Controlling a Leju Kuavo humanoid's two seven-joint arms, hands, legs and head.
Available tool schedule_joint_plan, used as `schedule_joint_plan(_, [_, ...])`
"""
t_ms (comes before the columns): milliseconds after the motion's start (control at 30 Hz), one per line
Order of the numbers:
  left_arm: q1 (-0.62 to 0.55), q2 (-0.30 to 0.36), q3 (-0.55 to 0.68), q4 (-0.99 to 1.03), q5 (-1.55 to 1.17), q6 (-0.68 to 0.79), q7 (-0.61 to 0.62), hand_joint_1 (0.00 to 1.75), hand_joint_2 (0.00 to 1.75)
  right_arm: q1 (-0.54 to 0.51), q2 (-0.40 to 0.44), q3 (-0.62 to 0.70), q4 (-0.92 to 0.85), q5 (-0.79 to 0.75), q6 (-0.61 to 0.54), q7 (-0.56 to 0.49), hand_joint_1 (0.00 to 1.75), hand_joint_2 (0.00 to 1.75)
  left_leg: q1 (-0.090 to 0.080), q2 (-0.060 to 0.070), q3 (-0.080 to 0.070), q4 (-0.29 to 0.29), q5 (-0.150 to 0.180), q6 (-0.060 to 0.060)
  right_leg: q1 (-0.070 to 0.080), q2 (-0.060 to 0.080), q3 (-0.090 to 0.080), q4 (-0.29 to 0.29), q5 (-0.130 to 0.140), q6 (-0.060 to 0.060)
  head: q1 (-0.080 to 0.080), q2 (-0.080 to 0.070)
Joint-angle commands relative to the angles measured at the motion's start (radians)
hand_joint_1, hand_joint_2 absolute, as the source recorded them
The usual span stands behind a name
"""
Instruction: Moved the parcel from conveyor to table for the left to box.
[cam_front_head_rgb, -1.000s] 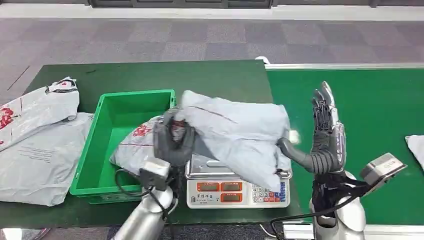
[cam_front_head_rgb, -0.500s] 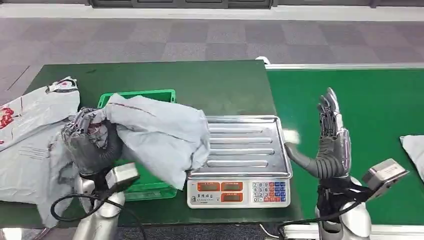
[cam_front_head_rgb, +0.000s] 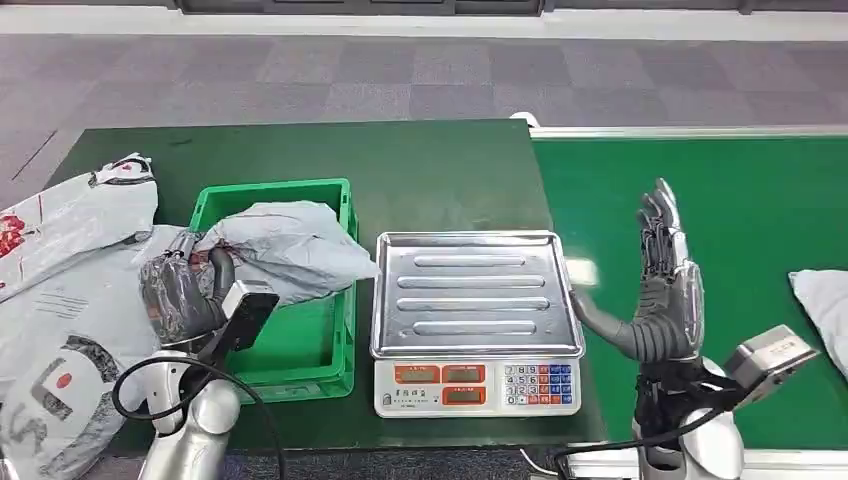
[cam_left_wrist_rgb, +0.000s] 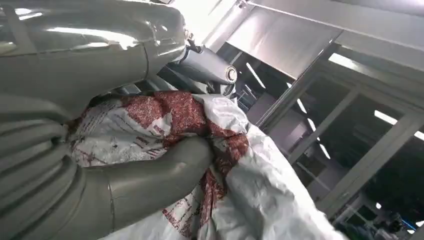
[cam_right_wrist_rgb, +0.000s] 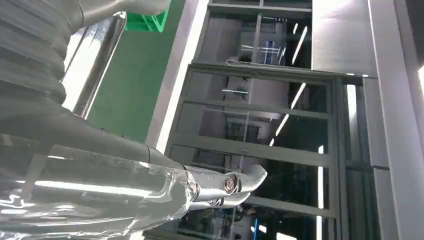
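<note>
A grey plastic parcel (cam_front_head_rgb: 285, 245) with red print lies over the far part of the green box (cam_front_head_rgb: 300, 345), one end hanging toward the scale. My left hand (cam_front_head_rgb: 180, 295) grips its left end at the box's left wall; the left wrist view shows the thumb pressed on the crumpled red-printed parcel (cam_left_wrist_rgb: 200, 150). My right hand (cam_front_head_rgb: 665, 290) stands upright over the conveyor's left edge, fingers straight and apart, holding nothing. In the right wrist view the right hand's fingers (cam_right_wrist_rgb: 220, 187) point up toward windows.
A steel-topped scale (cam_front_head_rgb: 475, 320) sits right of the box. Several grey parcels (cam_front_head_rgb: 70, 290) lie at the table's left end. Another parcel (cam_front_head_rgb: 825, 305) rests on the green conveyor (cam_front_head_rgb: 770, 210) at the right edge.
My left hand has carried the parcel leftward off the scale and lowered it into the green box. The scale tray is now bare. My right hand has barely moved.
</note>
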Motion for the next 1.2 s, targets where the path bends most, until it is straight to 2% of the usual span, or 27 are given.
schedule_joint_plan(33, [-0.029, 0.015, 0.043, 0.093, -0.156, -0.151, 0.189, 1.75, 1.75, -0.027, 0.029, -0.049, 0.021, 0.014, 0.013, 0.006, 0.0, 1.75, 0.002, -0.001, 0.004, -0.002, -0.001, -0.002, 0.002, -0.001, 0.005, -0.004, 0.0, -0.001, 0.0, 0.0])
schedule_joint_plan(67, [-0.03, 0.015, 0.048, 0.114, -0.154, -0.177, 0.204, 1.75, 1.75, -0.032, 0.031, -0.051, 0.026, 0.018, 0.017, 0.007, 0.0, 1.75, 0.002, -0.002, 0.005, -0.003, 0.0, -0.002, 0.002, -0.001, 0.006, -0.004, 0.0, -0.001, 0.0, 0.0])
schedule_joint_plan(100, [-0.035, 0.035, 0.028, 0.162, -0.252, -0.289, 0.278, 1.75, 1.75, -0.043, 0.034, -0.051, 0.036, 0.025, 0.026, 0.011, 0.0, 1.75, 0.002, 0.0, 0.005, -0.003, 0.0, -0.002, 0.002, 0.0, 0.005, -0.004, 0.0, -0.001, 0.0, 0.0])
schedule_joint_plan(133, [-0.036, 0.025, 0.039, 0.188, -0.216, -0.3, 0.251, 1.75, 1.75, -0.049, 0.032, -0.051, 0.043, 0.029, 0.029, 0.011, 0.0, 1.75, 0.003, -0.001, 0.006, -0.004, 0.0, -0.003, 0.002, 0.0, 0.007, -0.005, 0.001, -0.001, 0.0, 0.0])
schedule_joint_plan(167, [-0.042, 0.034, 0.021, 0.228, -0.278, -0.372, 0.289, 1.75, 1.75, -0.055, 0.026, -0.048, 0.052, 0.032, 0.036, 0.012, 0.0, 1.75, 0.002, 0.0, 0.007, -0.006, 0.001, -0.003, 0.002, 0.001, 0.007, -0.006, 0.001, -0.001, 0.0, 0.0])
schedule_joint_plan(367, [-0.037, 0.024, -0.012, 0.302, -0.337, -0.48, 0.304, 1.75, 1.75, -0.055, 0.024, -0.044, 0.073, 0.04, 0.048, 0.012, 0.0, 1.75, 0.002, -0.001, 0.005, -0.004, 0.001, -0.002, 0.002, -0.001, 0.006, -0.005, 0.001, -0.001, 0.0, 0.0])
schedule_joint_plan(500, [-0.028, 0.017, -0.028, 0.288, -0.336, -0.493, 0.297, 1.75, 1.75, -0.046, 0.026, -0.039, 0.08, 0.041, 0.048, 0.009, 0.0, 1.75, 0.001, -0.001, 0.004, -0.002, 0.0, -0.001, 0.001, -0.001, 0.004, -0.003, 0.0, 0.0, 0.0, 0.0])
schedule_joint_plan(667, [0.012, 0.014, -0.121, 0.26, -0.207, -0.601, 0.131, 1.75, 1.75, -0.052, 0.025, -0.03, 0.095, 0.046, 0.055, 0.008, 0.0, 1.75, 0.001, -0.003, 0.006, -0.003, 0.0, -0.001, 0.0, -0.003, 0.008, -0.003, -0.001, 0.001, 0.0, 0.0])
schedule_joint_plan(767, [0.016, 0.019, -0.167, 0.255, -0.141, -0.594, 0.101, 1.75, 1.75, -0.04, 0.024, -0.031, 0.088, 0.043, 0.056, 0.007, 0.0, 1.75, -0.001, -0.005, 0.006, -0.002, 0.0, 0.0, -0.001, -0.006, 0.008, -0.002, -0.002, 0.002, 0.0, 0.0])
schedule_joint_plan(800, [0.014, 0.018, -0.171, 0.252, -0.138, -0.59, 0.101, 1.13, 1.75, -0.038, 0.025, -0.031, 0.087, 0.042, 0.057, 0.007, 0.0, 1.75, 0.0, -0.006, 0.007, -0.003, 0.001, 0.0, -0.001, -0.007, 0.009, -0.003, -0.002, 0.002, 0.0, 0.0])
schedule_joint_plan(833, [0.006, 0.021, -0.184, 0.252, -0.123, -0.566, 0.109, 0.07, 1.75, -0.038, 0.029, -0.034, 0.084, 0.043, 0.059, 0.007, 0.0, 1.75, 0.0, -0.008, 0.007, -0.002, 0.001, 0.0, 0.0, -0.009, 0.01, -0.004, -0.002, 0.002, 0.0, 0.0])
schedule_joint_plan(867, [-0.002, 0.008, -0.17, 0.239, -0.063, -0.523, 0.088, 0.0, 1.75, -0.035, 0.032, -0.036, 0.075, 0.045, 0.059, 0.008, 0.0, 1.75, -0.001, -0.009, 0.007, -0.002, 0.001, 0.001, -0.001, -0.011, 0.01, -0.002, -0.003, 0.002, 0.0, 0.0])
schedule_joint_plan(1000, [0.004, -0.016, -0.113, 0.124, 0.249, -0.461, -0.027, 0.0, 1.75, -0.029, 0.03, -0.049, 0.065, 0.049, 0.033, 0.024, 0.0, 1.75, -0.001, -0.012, 0.005, 0.0, 0.001, 0.001, -0.001, -0.012, 0.01, -0.001, -0.003, 0.002, 0.0, 0.0])
schedule_joint_plan(1067, [0.013, -0.011, -0.122, 0.07, 0.351, -0.42, -0.088, 0.0, 1.75, -0.029, 0.021, -0.053, 0.064, 0.045, 0.026, 0.024, 0.0, 1.75, 0.0, -0.012, 0.003, 0.001, 0.0, 0.001, 0.0, -0.012, 0.008, -0.001, -0.003, 0.002, 0.0, 0.0])
schedule_joint_plan(1200, [0.021, -0.011, -0.139, 0.033, 0.437, -0.411, -0.11, 0.0, 1.75, -0.027, 0.015, -0.059, 0.057, 0.04, 0.023, 0.026, 0.0, 1.75, -0.001, -0.012, 0.003, 0.001, 0.0, 0.001, -0.001, -0.013, 0.007, -0.001, -0.003, 0.002, 0.0, 0.0])
